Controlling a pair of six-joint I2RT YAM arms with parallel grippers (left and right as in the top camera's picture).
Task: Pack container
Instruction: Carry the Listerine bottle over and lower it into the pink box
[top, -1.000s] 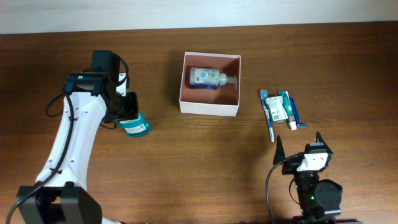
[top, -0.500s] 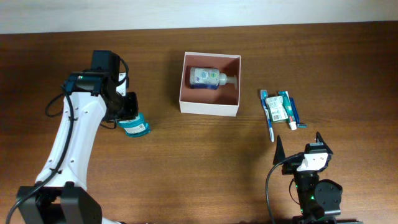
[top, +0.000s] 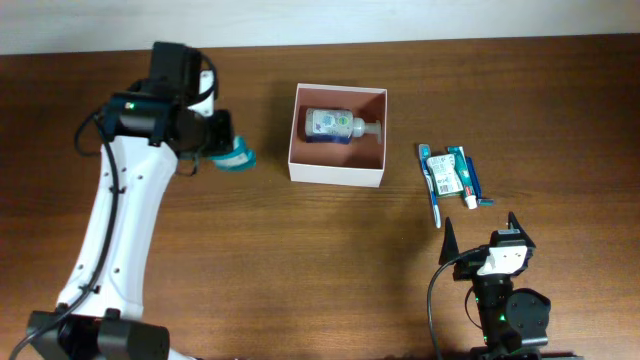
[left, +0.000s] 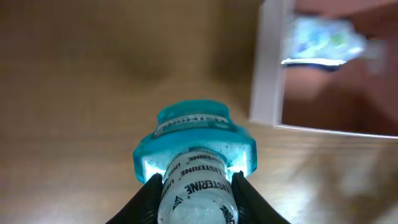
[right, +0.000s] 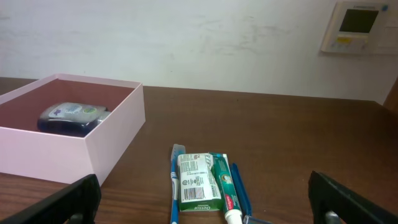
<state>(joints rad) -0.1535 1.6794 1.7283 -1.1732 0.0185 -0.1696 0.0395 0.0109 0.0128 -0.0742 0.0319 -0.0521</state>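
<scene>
Overhead: the left gripper (top: 226, 150) is clamped on the mouthwash (top: 238, 157), which looks to be carried clear of the table (top: 300, 260). The container (top: 335, 173) lies to that gripper's right, apart from it, with a pump bottle (top: 338, 126) lying in its far half. The right gripper (top: 480, 236) sits spread wide and empty, with the toothbrush (top: 434, 190) and toothpaste (top: 463, 180) just ahead of it.

Left wrist: both fingers (left: 147, 191) press the mouthwash neck. The container wall (left: 268, 68) stands ahead and to the right, the pump bottle beyond it blurred.

Right wrist: the toothpaste (right: 222, 183) lies between the parted jaws, just ahead, and the container (right: 62, 152) ahead to the left.

The step seems to be the carry to the container. The next move calls for travelling right over the near wall, then lowering into the bare near half beside the pump bottle.
</scene>
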